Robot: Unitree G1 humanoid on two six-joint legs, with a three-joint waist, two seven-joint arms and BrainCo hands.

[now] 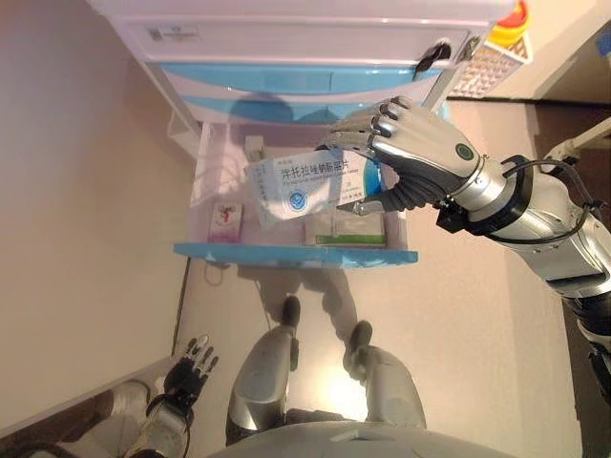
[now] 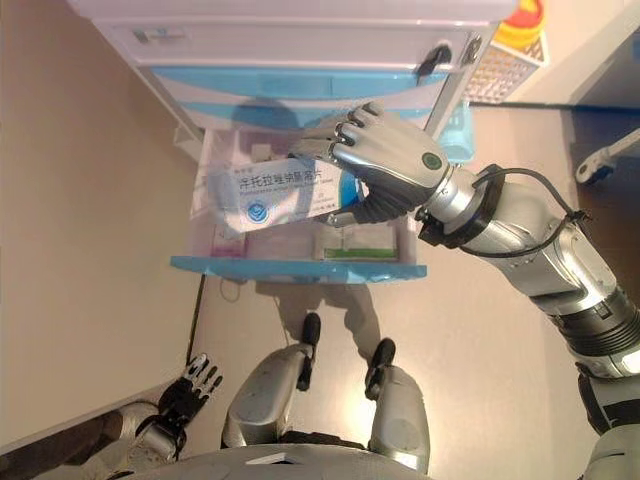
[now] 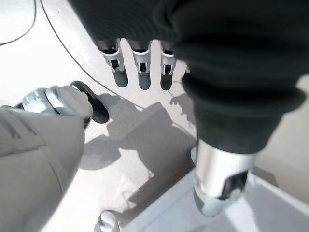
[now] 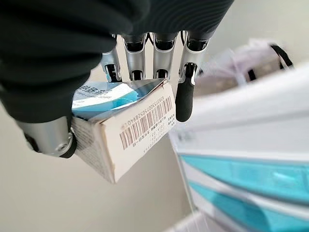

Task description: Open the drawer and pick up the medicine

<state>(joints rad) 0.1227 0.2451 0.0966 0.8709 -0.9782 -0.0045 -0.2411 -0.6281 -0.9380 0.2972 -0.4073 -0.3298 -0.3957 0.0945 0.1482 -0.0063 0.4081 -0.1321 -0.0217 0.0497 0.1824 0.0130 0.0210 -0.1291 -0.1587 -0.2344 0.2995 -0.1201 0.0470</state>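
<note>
My right hand (image 1: pixel 420 143) is shut on a white and blue medicine box (image 1: pixel 305 183), held in the air above the open drawer (image 1: pixel 296 253) of a white cabinet with blue fronts. In the right wrist view the medicine box (image 4: pixel 130 128) sits pinched between the fingers (image 4: pixel 186 94) and the thumb. Inside the drawer lie a small pink and white packet (image 1: pixel 225 221) and a green and white box (image 1: pixel 345 229). My left hand (image 1: pixel 188 370) hangs low at the lower left, fingers straight, holding nothing.
Two shut blue drawers (image 1: pixel 286 81) sit above the open one. A white basket (image 1: pixel 489 59) with a yellow and red item hangs on the side of the cabinet at the upper right. A beige wall runs along the left side.
</note>
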